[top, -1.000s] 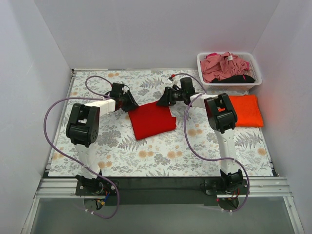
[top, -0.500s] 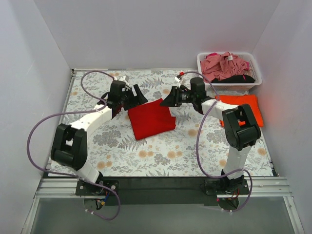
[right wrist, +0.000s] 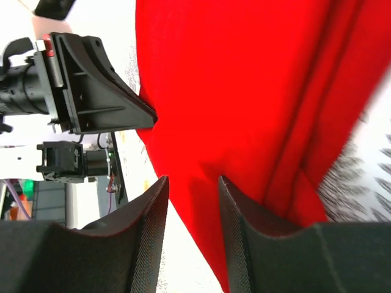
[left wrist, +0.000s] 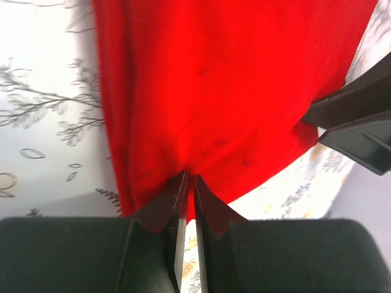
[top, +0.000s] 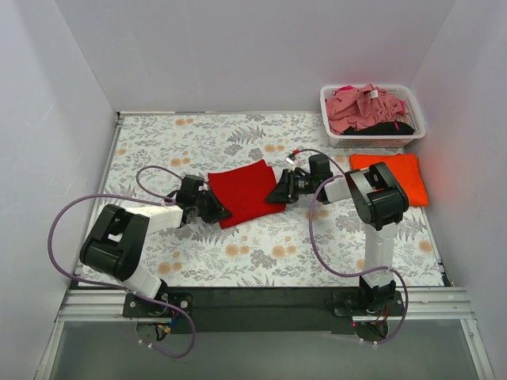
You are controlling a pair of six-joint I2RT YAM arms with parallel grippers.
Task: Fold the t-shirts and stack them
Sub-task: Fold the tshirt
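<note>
T-shirt [top: 245,188] in red lies between the claws — left claw [left wrist: 189,178] resting shut on its edge, right claw [right wrist: 192,180] half-open alongside.

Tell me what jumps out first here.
The folded red tee lies dead centre with both arms stretched low to it. The left hand rests shut on its near-left corner, and the right hand straddles its right edge, fingers apart. A folded orange tee lies at the right, and behind it a white basket holds a crumpled pink tee.
</note>
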